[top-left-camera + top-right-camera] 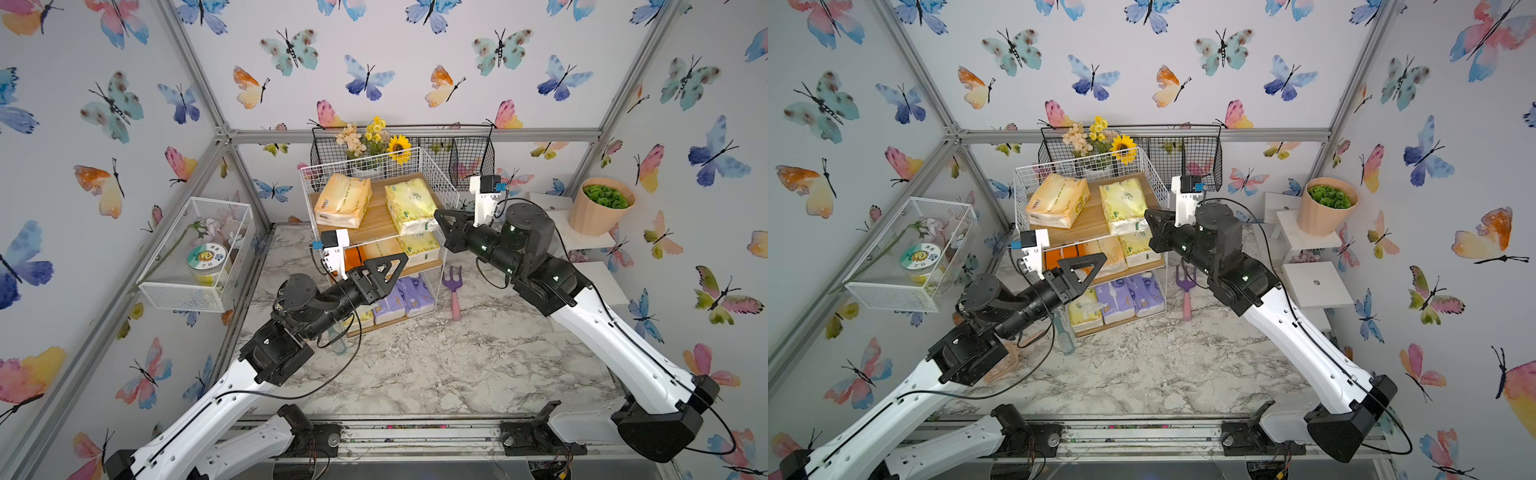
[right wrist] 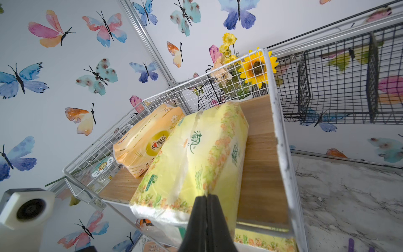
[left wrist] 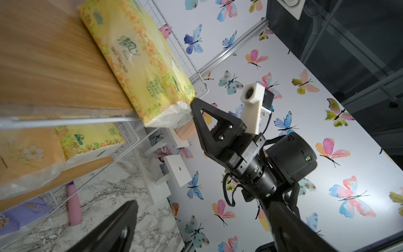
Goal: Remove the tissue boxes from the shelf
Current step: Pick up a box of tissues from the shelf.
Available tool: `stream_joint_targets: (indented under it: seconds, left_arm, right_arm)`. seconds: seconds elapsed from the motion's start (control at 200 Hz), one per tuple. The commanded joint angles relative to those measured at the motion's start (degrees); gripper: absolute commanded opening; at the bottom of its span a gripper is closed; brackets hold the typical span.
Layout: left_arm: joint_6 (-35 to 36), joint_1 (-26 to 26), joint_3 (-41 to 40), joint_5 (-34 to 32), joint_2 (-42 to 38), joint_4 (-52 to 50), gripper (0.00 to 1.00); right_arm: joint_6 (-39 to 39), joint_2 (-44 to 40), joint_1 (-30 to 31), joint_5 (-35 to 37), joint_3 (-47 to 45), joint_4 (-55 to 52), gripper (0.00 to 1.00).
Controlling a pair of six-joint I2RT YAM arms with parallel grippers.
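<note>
White shelf (image 1: 441, 176), top views: at the back of the marble table (image 1: 436, 365), every tier loaded.
Shelf's top board (image 1: 377, 216): peach pack (image 1: 343, 200) beside yellow-green pack (image 1: 410, 207), whose front end overhangs the edge.
Lower tiers: orange pack (image 1: 356, 254) in the middle; purple packs (image 1: 409, 293) at the bottom.
Top views, left gripper (image 1: 392, 268): wide open, empty, in front of the middle tier.
Top views, right gripper (image 1: 437, 215): closed, tip at the yellow-green pack's front corner.
Left wrist: right gripper (image 3: 193, 102) tip touches the yellow-green pack (image 3: 139, 65) at its crinkled end wrap; both left fingers show, nothing against them.
Right wrist: jaws pressed together against the yellow-green pack (image 2: 196, 152) at its near end; whether they pinch wrap cannot be told. Peach pack (image 2: 144, 144) lies beyond it on the same board.
</note>
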Motion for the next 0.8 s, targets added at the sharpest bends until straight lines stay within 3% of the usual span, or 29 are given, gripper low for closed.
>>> stream_joint_targets:
  seconds: [0.0, 0.45, 0.796]
  left_arm:
    - [-1.4, -0.2, 0.5, -4.6, 1.4, 5.7, 0.95]
    - [-8.3, -0.1, 2.9, -6.3, 10.5, 11.4, 0.87]
    - [-10.7, -0.2, 3.8, -5.3, 14.3, 18.3, 0.70]
  right_arm:
    - [-1.1, -2.9, 0.4, -2.2, -0.2, -1.8, 0.01]
    - [-2.4, -7.6, 0.4, -5.4, -4.1, -3.3, 0.02]
    - [-2.5, -10.3, 0.4, -5.7, -5.9, -5.8, 0.01]
